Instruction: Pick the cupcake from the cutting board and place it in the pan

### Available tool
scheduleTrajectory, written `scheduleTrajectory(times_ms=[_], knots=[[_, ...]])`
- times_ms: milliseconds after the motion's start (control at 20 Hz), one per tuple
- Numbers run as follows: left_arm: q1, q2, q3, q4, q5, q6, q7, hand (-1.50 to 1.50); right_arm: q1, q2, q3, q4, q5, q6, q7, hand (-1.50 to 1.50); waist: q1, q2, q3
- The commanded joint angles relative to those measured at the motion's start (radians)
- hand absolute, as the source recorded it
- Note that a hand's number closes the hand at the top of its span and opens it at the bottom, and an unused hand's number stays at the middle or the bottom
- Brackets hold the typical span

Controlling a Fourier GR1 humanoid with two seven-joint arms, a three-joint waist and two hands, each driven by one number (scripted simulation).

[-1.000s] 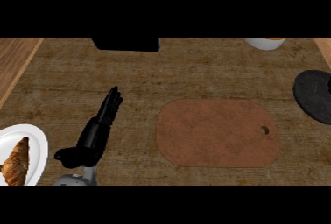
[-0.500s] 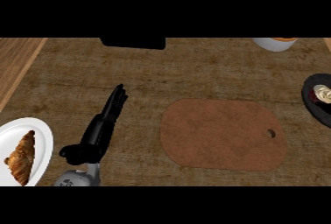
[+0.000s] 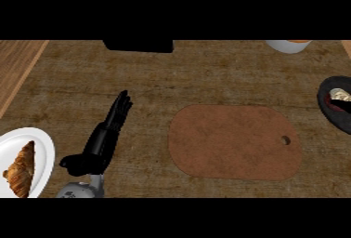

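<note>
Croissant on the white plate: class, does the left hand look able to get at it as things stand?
Probably yes. The left hand is open, fingers straight, just right of the white plate, and nothing lies between it and the croissant.

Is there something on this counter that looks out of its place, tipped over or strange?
Nothing looks spilled or damaged. The brown rounded cutting board lies bare, and a pale object already sits in the dark pan at the right edge. The croissant lies on its white plate. The left hand rests open.
</note>
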Motion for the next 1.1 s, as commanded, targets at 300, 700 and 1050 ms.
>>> scheduleTrajectory(times_ms=[300,700,1050], knots=[[0.018,0.001,0.010,-0.005,-0.004,0.007,-0.003,0.00,0.038,-0.106,-0.155,0.043,-0.171,0.267,-0.084,-1.50,-0.029,-0.015,-0.004],[0.021,0.022,0.043,-0.014,0.013,-0.006,0.005,0.00,0.196,-0.169,-0.163,0.051,-0.204,0.627,-0.239,-1.50,-0.040,-0.017,-0.003],[0.053,0.003,0.029,0.008,0.002,-0.007,-0.038,0.00,0.307,-0.173,-0.135,0.019,-0.195,0.688,-0.346,-1.50,-0.047,-0.022,-0.004]])
